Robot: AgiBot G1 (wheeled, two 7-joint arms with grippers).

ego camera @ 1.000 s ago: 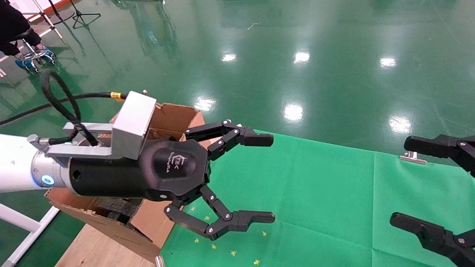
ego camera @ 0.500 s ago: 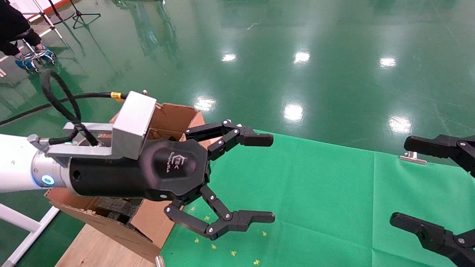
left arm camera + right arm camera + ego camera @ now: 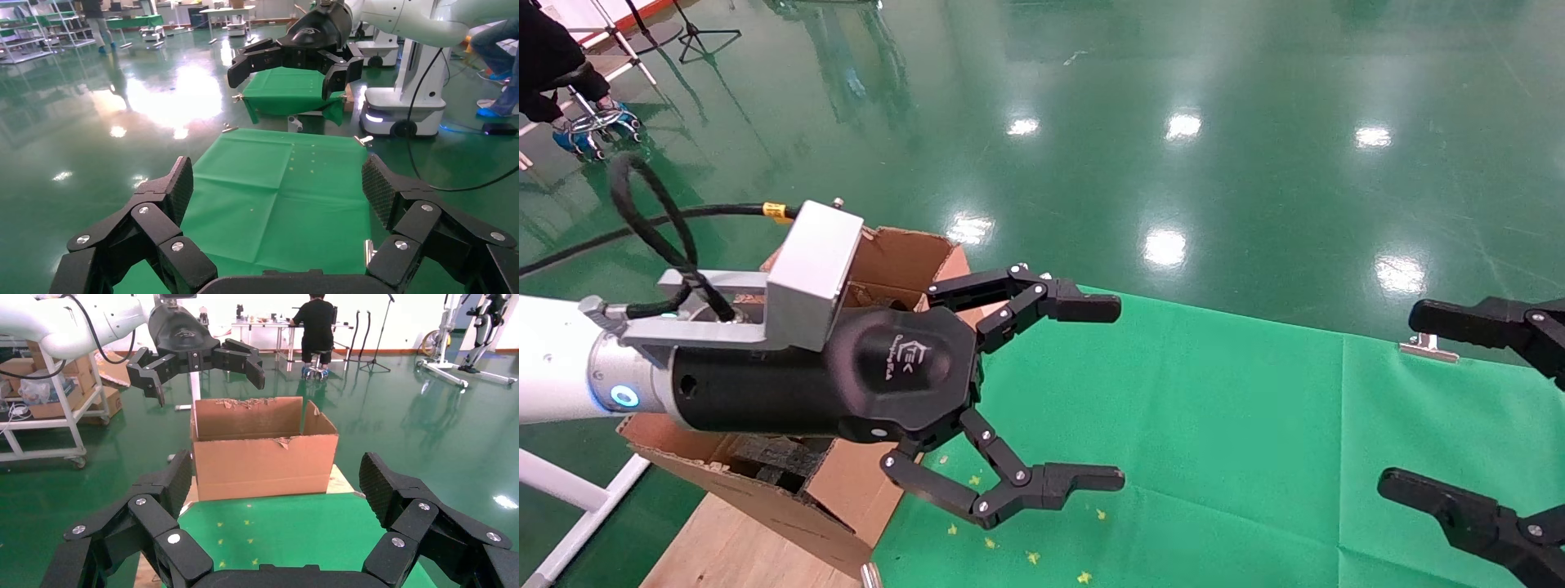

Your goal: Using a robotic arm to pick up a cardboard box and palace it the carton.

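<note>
- Head view holds no visible change across the last second: our left claw (image 3: 1054, 400) hangs just where it did, fingers spread wide and empty, over the near edge of the green cloth (image 3: 1214, 425) beside the carton (image 3: 903, 253).
- Our right claw (image 3: 1491, 416) has also kept its place at the far right edge of the bench, likewise spread and holding nothing.
- The robotic arm (image 3: 568, 376), white with its blue-lit ring, reaches across the carton's opening; dark foam blocks (image 3: 772, 461) show inside beneath it.
- In the right wrist view the carton (image 3: 263, 450) stands upright at the end of the cloth, its torn flaps up, with the left claw (image 3: 202, 358) hovering above it.
- The cardboard box is nowhere visible to us: not on the cloth, not in either claw. Whether it already lies in the carton we cannot tell, since the arm hides much of the opening.
- We judge this stillness as a pause: either the placing is done and the arm is about to pull away, or the pick has not begun.
</note>
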